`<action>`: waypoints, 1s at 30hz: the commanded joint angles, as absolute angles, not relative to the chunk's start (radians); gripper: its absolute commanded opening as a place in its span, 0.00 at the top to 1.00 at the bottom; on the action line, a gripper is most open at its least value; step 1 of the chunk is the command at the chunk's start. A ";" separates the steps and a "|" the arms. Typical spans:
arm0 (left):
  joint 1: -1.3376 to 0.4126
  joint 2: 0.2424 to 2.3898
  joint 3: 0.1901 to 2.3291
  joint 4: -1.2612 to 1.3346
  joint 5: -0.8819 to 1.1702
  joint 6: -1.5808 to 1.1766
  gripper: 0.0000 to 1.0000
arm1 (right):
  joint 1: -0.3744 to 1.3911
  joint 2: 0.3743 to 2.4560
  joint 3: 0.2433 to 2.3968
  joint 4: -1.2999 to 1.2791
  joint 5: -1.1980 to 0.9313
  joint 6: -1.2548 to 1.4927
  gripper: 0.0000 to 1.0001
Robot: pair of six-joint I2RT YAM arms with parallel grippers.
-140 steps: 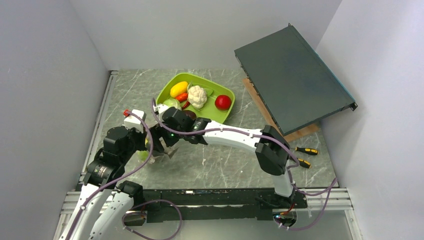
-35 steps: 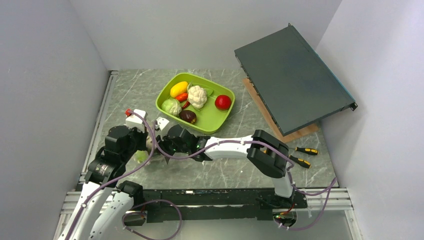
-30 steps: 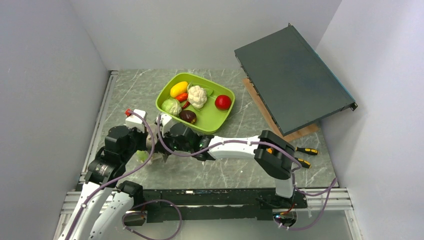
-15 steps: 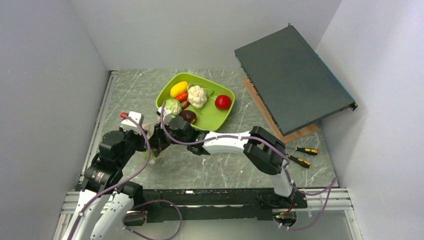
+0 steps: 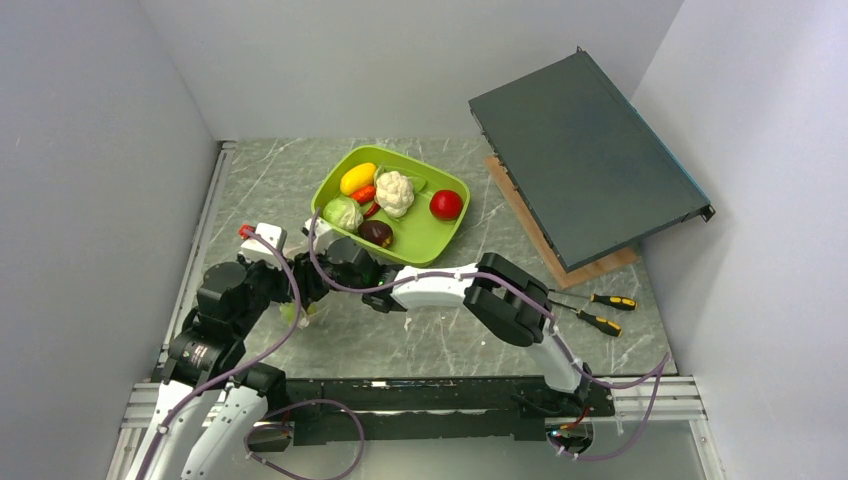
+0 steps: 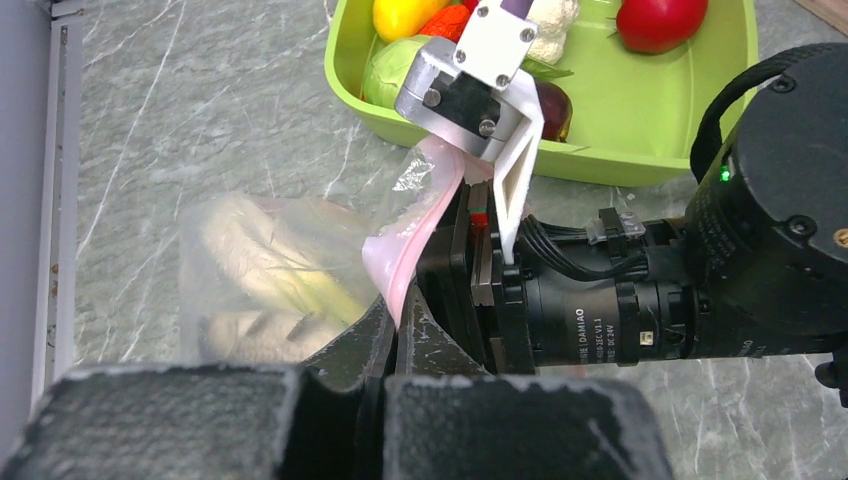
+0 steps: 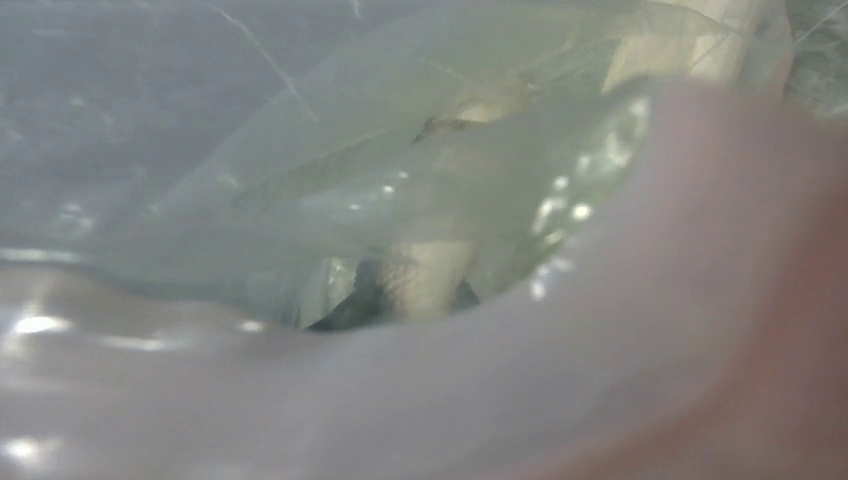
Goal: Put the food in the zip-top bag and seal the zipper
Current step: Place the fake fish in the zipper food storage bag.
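Observation:
The clear zip-top bag (image 6: 230, 300) hangs from my left gripper between the two arms, with a pale leafy stalk (image 6: 262, 262) inside it. My left gripper (image 6: 404, 318) is shut on the bag's pink zipper strip (image 6: 418, 228). My right gripper (image 5: 314, 284) reaches across to the same bag mouth. In the right wrist view the strip (image 7: 520, 400) fills the picture and hides its jaws; the stalk (image 7: 430, 280) shows through the plastic. The rest of the food sits in the green tray (image 5: 428, 238): yellow piece (image 5: 357, 178), carrot (image 5: 364, 194), cauliflower (image 5: 395, 192), red piece (image 5: 446, 204), cabbage (image 5: 343, 213), dark purple piece (image 5: 376, 233).
A dark flat slab (image 5: 585, 160) leans at the back right on a wooden board (image 5: 603, 266). Two screwdrivers (image 5: 603, 311) lie right of the right arm's elbow. Grey walls close in on the left, back and right; a metal rail (image 5: 205, 235) runs along the left edge.
The right arm has swung left, bringing its wrist closer to the tray's near corner at the bag mouth. The left arm shifted slightly, still holding the zipper strip.

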State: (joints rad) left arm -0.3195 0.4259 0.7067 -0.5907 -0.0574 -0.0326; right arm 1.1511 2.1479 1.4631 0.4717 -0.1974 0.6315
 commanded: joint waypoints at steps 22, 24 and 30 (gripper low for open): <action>-0.319 0.419 0.709 -0.540 -0.038 -0.018 1.00 | 1.173 1.942 1.418 0.133 -0.048 0.509 0.47; -0.319 0.420 0.709 -0.540 -0.036 -0.017 1.00 | 1.172 1.957 1.437 0.114 -0.042 0.509 0.49; -0.319 0.425 0.708 -0.533 -0.026 -0.015 1.00 | 1.175 2.000 1.461 0.156 -0.090 0.544 0.77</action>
State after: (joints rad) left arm -0.3183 0.4217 0.7067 -0.5880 -0.0467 -0.0261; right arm 1.1721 1.9682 1.4044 0.1265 -0.0788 0.5129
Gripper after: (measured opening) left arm 0.012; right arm 0.342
